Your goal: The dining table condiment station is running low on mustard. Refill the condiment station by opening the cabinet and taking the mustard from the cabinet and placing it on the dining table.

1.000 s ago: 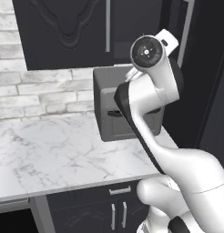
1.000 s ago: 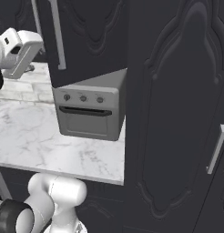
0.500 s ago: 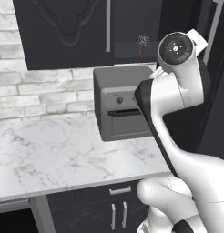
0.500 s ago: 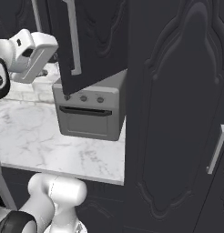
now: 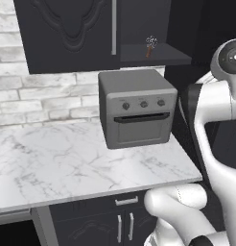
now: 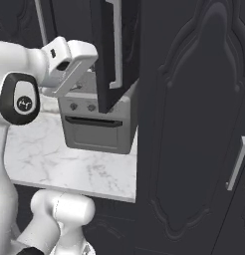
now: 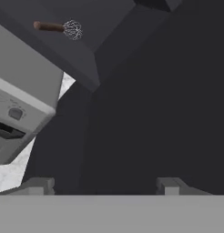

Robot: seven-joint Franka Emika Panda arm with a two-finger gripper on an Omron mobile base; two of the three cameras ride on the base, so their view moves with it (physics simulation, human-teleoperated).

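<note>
You had the cabinet [image 5: 67, 33] in front of you: matte black, its left door carved with an ornate raised panel and edged by a long silver bar handle [image 5: 113, 27]. The right door [image 6: 114, 50] stood swung out, seen edge-on in the right base view, and the shelf behind it [image 5: 156, 54] held a whisk. On that shelf rested a small whisk [image 5: 150, 44] with a brown handle and a wire head; in the hand view it appeared as whisk [image 7: 63, 28], lying on its side. You could not find the mustard anywhere; much of the cabinet's inside was cut off or too dark to read.

Below sat a boxy grey toaster oven [image 5: 135, 108] with three knobs and a dark slot handle, on a white, grey-veined marble counter [image 5: 67, 166] backed by pale brick.

Your gripper [image 7: 104, 185] hung with its two fingertips [image 7: 38, 184] set wide apart, nothing between them, facing a flat dark panel.
</note>
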